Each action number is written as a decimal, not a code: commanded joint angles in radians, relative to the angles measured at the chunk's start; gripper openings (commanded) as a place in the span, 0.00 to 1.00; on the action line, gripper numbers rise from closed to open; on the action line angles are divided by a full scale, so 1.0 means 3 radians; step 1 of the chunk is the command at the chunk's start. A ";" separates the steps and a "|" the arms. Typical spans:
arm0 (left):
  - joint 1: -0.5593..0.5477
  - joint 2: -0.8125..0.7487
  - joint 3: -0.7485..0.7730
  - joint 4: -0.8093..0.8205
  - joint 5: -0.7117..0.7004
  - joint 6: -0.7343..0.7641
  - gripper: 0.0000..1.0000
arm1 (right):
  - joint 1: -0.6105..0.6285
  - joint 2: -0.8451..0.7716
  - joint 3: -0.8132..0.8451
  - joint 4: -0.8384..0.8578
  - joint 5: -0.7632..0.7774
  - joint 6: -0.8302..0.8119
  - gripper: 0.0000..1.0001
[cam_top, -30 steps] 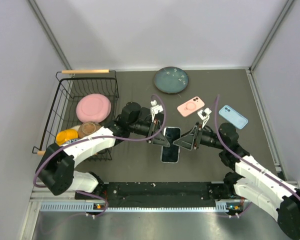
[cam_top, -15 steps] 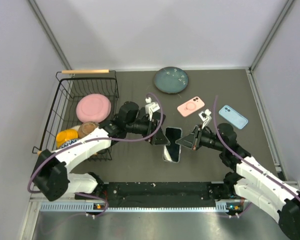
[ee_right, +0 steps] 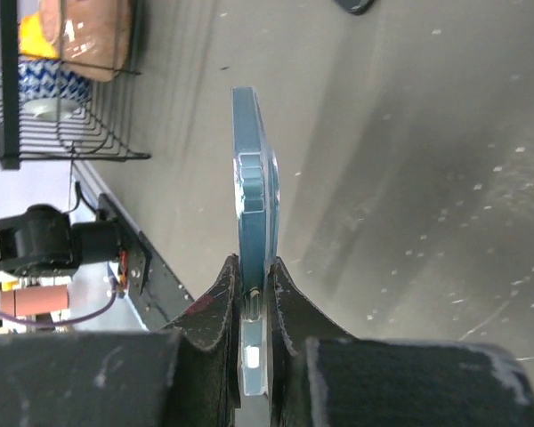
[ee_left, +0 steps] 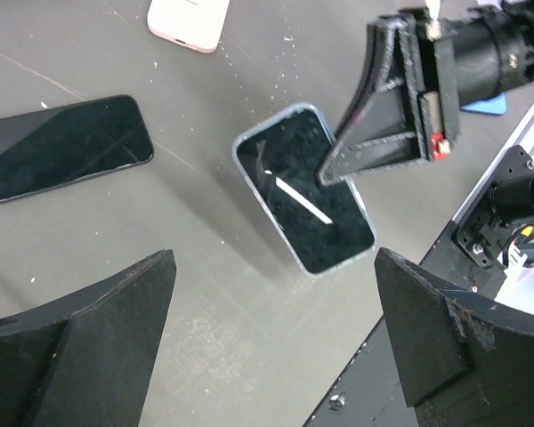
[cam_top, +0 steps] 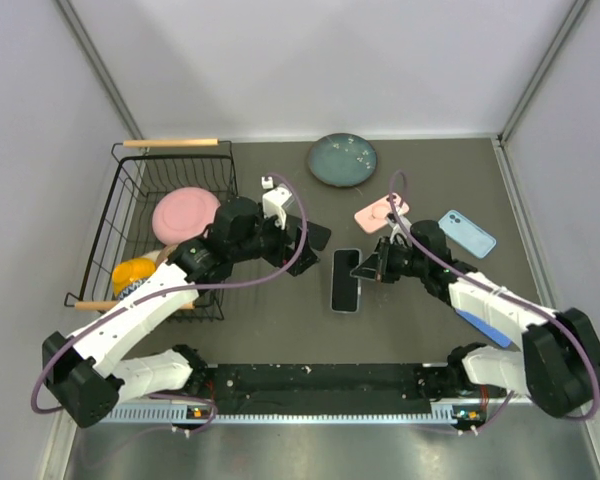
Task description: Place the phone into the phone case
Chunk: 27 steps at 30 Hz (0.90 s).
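Note:
A black-screened phone (cam_top: 345, 280) sits framed by the pale blue rim of a phone case (ee_left: 363, 206). My right gripper (cam_top: 368, 270) is shut on its right edge. In the right wrist view the case (ee_right: 254, 191) is edge-on between the shut fingers of my right gripper (ee_right: 254, 285), and it looks raised off the table. My left gripper (cam_top: 302, 240) hangs above and to the left of it. In the left wrist view that gripper (ee_left: 273, 267) is wide open with nothing between its fingers. A bare black phone (ee_left: 62, 147) lies flat further left.
A pink case (cam_top: 380, 213) and a blue case (cam_top: 467, 233) lie behind the right arm. A teal plate (cam_top: 342, 160) is at the back. At the left, a wire basket (cam_top: 130, 190) holds a pink plate (cam_top: 185, 213) and other items. The dark front rail (ee_left: 516, 205) runs close by.
My left gripper has opened, let go of the cased phone and pulled back up and to the left. My right gripper has shut on the phone's edge.

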 commanded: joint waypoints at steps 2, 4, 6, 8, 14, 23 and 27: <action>0.0023 -0.0107 0.0025 -0.0060 -0.0257 0.0123 0.99 | -0.0229 0.0404 0.0276 0.0323 -0.0269 -0.0119 0.00; 0.0028 -0.0118 0.0009 -0.0122 -0.0644 0.0128 0.99 | -0.0260 0.0608 0.0347 0.0272 -0.0264 -0.0211 0.00; 0.0033 -0.0097 0.0019 -0.0224 -0.0784 0.0133 0.99 | -0.0275 0.0716 0.0393 0.0241 -0.0258 -0.0257 0.01; 0.0033 -0.0102 0.0004 -0.0250 -0.0871 0.0097 0.99 | -0.0285 0.0874 0.0409 0.0266 -0.0269 -0.0314 0.04; 0.0038 -0.0194 -0.0103 -0.0148 -0.1168 -0.0173 0.99 | -0.0367 0.1206 0.0378 0.0399 -0.0269 -0.0329 0.13; 0.0043 -0.0511 -0.0292 0.0103 -0.0888 -0.0030 0.92 | -0.0383 0.1233 0.0495 0.0032 0.0089 -0.0498 0.29; 0.0018 -0.0680 -0.0476 0.0307 -0.0621 -0.0041 0.90 | -0.0383 0.1059 0.0654 -0.0377 0.0415 -0.0564 0.41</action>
